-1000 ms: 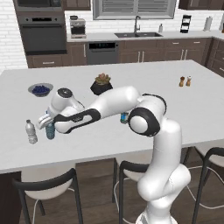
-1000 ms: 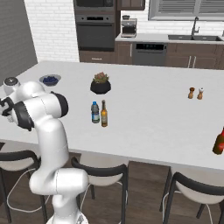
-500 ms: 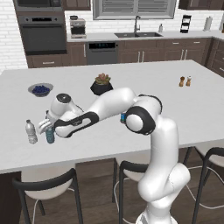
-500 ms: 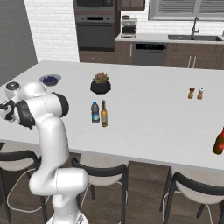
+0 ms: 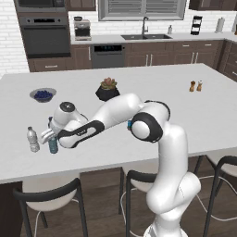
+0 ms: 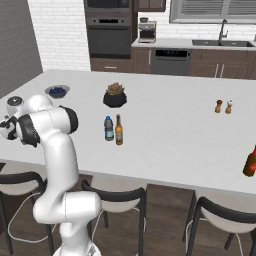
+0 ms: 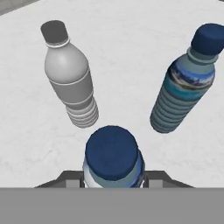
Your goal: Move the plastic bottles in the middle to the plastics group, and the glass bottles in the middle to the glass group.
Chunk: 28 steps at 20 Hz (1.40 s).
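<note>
We were in a home kitchen. Along the back wall we saw a built-in oven (image 5: 45,39), a dishwasher (image 5: 108,54), dark wood cabinets (image 5: 152,58) and a sink with a tall faucet (image 5: 145,28) under a window. A white island counter (image 5: 152,88) stood in front, with dark stools (image 6: 216,220) at its near edge.

The white arm reaches low and far out to the robot's left from its base, elbow bent, forearm stretched along just above the worktop (image 5: 139,139). The gripper (image 5: 51,137) points downward, its fingers (image 7: 70,178) closed on a blue-capped water bottle (image 7: 113,162) standing upright between them.
</note>
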### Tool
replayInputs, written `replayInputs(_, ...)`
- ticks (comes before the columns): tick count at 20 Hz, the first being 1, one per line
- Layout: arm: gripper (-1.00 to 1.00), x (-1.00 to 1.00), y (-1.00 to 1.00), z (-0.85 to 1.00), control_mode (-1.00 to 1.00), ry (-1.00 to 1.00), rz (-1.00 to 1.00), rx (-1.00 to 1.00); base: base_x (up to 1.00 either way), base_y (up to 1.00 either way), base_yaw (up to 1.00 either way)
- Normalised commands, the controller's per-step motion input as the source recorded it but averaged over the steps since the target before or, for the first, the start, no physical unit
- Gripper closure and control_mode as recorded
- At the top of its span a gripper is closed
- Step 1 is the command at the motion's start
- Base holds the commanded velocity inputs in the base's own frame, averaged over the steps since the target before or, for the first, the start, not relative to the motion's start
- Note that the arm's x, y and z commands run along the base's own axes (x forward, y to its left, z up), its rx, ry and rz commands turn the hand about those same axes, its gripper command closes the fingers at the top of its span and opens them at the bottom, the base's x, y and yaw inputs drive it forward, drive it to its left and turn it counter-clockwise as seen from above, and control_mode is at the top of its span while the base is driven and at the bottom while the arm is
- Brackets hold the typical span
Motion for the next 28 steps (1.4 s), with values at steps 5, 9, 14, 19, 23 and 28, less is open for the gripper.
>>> replayInputs(5, 1.0, 0.29, 0.0, 0.0, -1.0, 0.0, 0.0, 0.0, 0.0, 0.0, 0.0)
replayInputs(9, 1.0, 0.31, 0.0, 0.0, -1.0, 0.0, 0.0, 0.0, 0.0, 0.0, 0.0)
replayInputs(14, 1.0, 0.19, 0.03, 0.0, -1.0, 0.0, 0.0, 0.0, 0.0, 0.0, 0.0)
replayInputs(19, 1.0, 0.13, 0.06, -0.08, -1.0, 0.0, 0.0, 0.0, 0.0, 0.0, 0.0)
replayInputs(23, 1.0, 0.01, 0.03, -0.36, -1.0, 0.0, 0.0, 0.0, 0.0, 0.0, 0.0)
replayInputs(28, 1.0, 0.0, 0.0, -0.28, -1.0, 0.0, 0.0, 0.0, 0.0, 0.0, 0.0)
